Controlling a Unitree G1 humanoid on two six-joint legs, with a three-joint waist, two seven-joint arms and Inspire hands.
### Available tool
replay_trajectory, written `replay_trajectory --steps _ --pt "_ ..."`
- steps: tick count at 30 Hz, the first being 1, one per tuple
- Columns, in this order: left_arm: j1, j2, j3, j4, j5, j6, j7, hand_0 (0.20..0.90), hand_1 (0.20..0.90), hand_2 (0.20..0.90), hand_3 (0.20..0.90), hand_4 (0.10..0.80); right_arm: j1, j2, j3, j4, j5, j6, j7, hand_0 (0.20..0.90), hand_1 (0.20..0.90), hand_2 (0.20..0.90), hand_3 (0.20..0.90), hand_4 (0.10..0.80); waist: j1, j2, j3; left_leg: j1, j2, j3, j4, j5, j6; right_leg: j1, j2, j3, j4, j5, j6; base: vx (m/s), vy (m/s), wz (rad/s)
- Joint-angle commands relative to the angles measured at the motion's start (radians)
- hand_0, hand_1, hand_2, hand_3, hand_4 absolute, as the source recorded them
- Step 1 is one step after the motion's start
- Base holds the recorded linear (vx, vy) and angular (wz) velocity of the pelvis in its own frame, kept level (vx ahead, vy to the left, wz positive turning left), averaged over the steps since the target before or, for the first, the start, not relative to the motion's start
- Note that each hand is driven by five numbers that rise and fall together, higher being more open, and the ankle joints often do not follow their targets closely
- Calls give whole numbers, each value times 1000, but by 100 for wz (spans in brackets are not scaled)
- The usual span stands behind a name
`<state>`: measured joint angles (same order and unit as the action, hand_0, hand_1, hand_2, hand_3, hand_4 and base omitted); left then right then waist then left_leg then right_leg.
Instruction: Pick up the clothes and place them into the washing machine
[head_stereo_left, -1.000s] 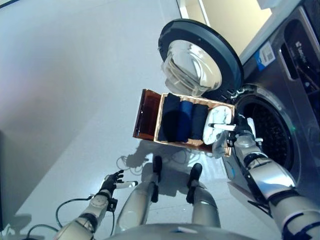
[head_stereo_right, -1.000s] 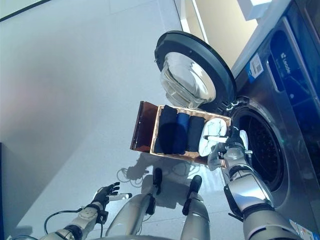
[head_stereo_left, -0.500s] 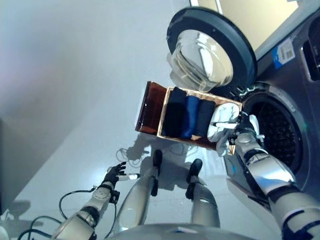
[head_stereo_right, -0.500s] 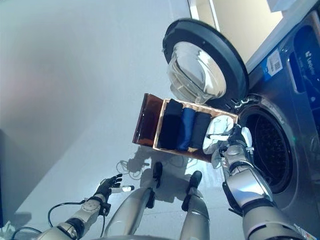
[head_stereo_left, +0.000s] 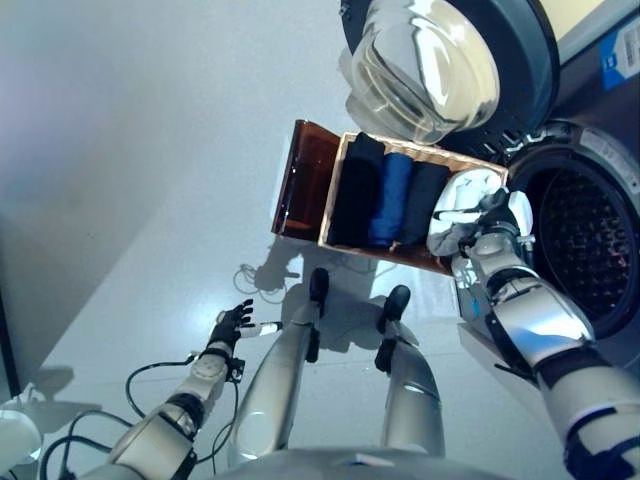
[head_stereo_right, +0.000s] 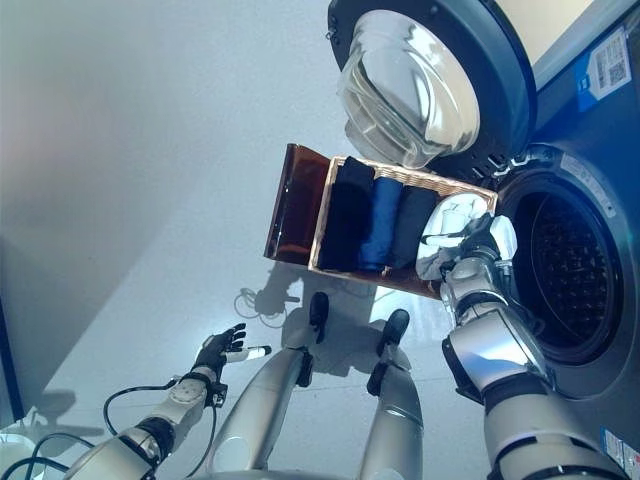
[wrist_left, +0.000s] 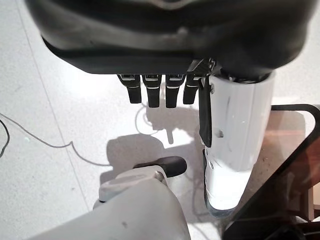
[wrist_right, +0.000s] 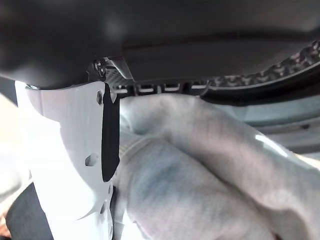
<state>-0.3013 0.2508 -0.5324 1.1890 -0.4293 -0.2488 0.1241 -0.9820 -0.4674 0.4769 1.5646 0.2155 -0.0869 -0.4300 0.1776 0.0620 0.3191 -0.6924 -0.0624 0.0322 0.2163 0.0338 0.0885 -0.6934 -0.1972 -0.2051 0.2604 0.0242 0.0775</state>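
While the left hand hangs low at the lower left of the frame above the grey floor, its fingers are relaxed and hold nothing. Right of centre, a wooden laundry basket stands on the floor with its brown lid folded open to the left. Inside it, from left to right, lie a black folded garment, a blue folded garment and a dark folded garment, side by side and touching. At the basket's right end, the right hand is open around a white garment, which bulges between thumb and fingers in the right wrist view. Above the basket, at the upper centre of the frame, the washing machine's round glass door stands swung open. At the right edge of the frame, the washing machine shows its dark drum opening, just beside the hand and the white garment.
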Motion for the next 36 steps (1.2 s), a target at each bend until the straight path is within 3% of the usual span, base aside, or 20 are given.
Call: replay_trajectory --steps 1,2,3,4,18,26,28,29,34,36 --pt "47 33 4 -18 -28 -26 31 900 900 900 900 800 -105 -48 67 18 -42 -13 -38 900 900 900 900 800 8 10 0 -98 -27 -24 94 -73 -95 61 -19 15 -5 -21 4 0 0 0" --pt "45 31 1 -13 -25 -26 32 900 900 900 900 800 -107 -44 69 23 -48 -10 -40 900 900 900 900 800 7 11 0 -97 -27 -24 93 -73 -94 59 -18 16 -3 -22 4 0 0 0" --pt "43 28 2 -4 -23 -25 34 900 900 900 900 800 -104 -40 69 28 -54 -9 -42 494 494 494 494 510 6 11 0 -96 -27 -23 92 -72 -94 59 -18 16 -2 -22 4 0 0 0" --pt "40 27 1 3 -25 -25 36 900 900 900 900 800 -99 -38 69 28 -58 -9 -45 200 200 200 200 300 4 13 -2 -94 -27 -22 90 -71 -94 58 -18 16 -1 -23 3 0 0 0" --pt "70 16 19 22 -6 -42 49 900 900 900 900 800 24 -80 -10 22 -58 -13 -48 200 200 200 200 300 1 45 -33 -59 -26 -8 75 -68 -87 58 -18 35 7 -16 3 -10 5 -4" --pt "108 7 34 49 40 -34 32 900 900 900 900 800 124 -114 -95 -32 -12 -50 -24 200 200 200 200 300 -20 41 -65 44 -22 7 18 -62 -83 144 -18 54 -57 11 16 9 -1 -11" --pt "125 1 37 53 52 -35 26 900 900 900 900 800 154 -119 -127 -43 10 -61 -18 200 200 200 200 300 -25 38 -80 83 -23 10 -12 -56 -83 182 -20 55 -87 21 23 -18 -6 -14" --pt "130 -5 37 54 61 -35 22 900 900 900 900 800 172 -122 -150 -50 31 -72 -11 200 200 200 200 300 -30 37 -83 93 -22 19 -30 -21 -78 197 -23 50 -111 52 18 -39 -9 -10" --pt "152 -25 38 41 83 -38 10 900 900 900 900 800 252 -113 -230 -77 91 -101 11 200 200 200 200 300 -42 28 -115 172 -19 29 -71 -18 -75 269 -28 54 -172 76 33 19 -26 -16" --pt "163 -39 32 29 83 -48 7 900 900 900 900 800 296 -100 -301 -129 191 -149 20 200 200 200 200 300 -51 24 -129 203 -18 34 -80 -22 -76 300 -28 59 -202 89 38 16 -51 -13"
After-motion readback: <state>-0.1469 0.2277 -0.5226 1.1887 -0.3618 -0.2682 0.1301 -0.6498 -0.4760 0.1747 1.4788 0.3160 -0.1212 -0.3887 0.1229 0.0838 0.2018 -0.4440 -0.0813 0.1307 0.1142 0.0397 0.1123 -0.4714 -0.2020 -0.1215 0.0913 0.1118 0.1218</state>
